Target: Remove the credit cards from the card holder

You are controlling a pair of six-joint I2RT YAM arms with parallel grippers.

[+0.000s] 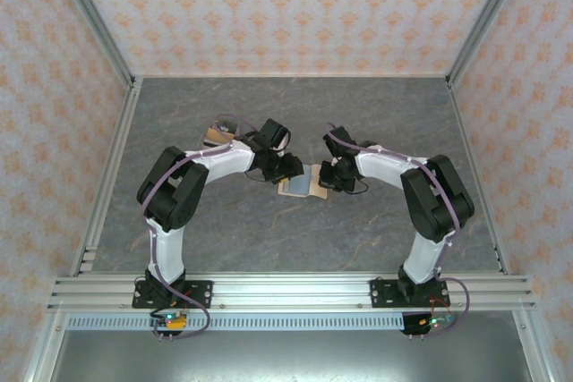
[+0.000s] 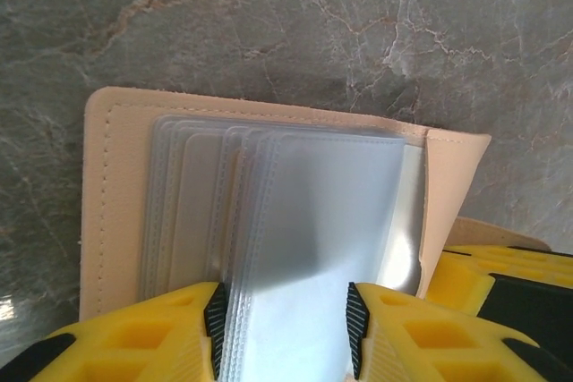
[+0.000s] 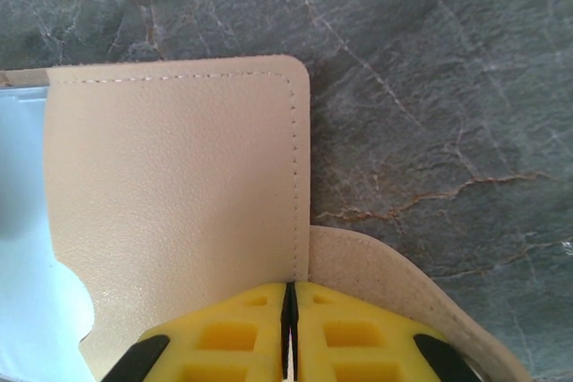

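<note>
The beige card holder (image 1: 298,186) lies spread open on the table between my two grippers. In the left wrist view its leather cover (image 2: 116,185) frames a fan of clear plastic sleeves (image 2: 313,212). My left gripper (image 2: 285,310) is open astride these sleeves; the left pad touches their stacked edges and the top sleeve runs under the right finger. My right gripper (image 3: 288,291) is shut, pinching the edge of the holder's cover (image 3: 179,185) beside the rounded snap tab (image 3: 385,275). A small pile of credit cards (image 1: 216,136) lies behind the left arm.
The table is grey marbled stone (image 1: 295,105), enclosed by patterned walls on three sides. Both arms bend inward over its middle, the left gripper (image 1: 288,167) and right gripper (image 1: 327,176) close together. A metal rail (image 1: 286,291) runs along the near edge.
</note>
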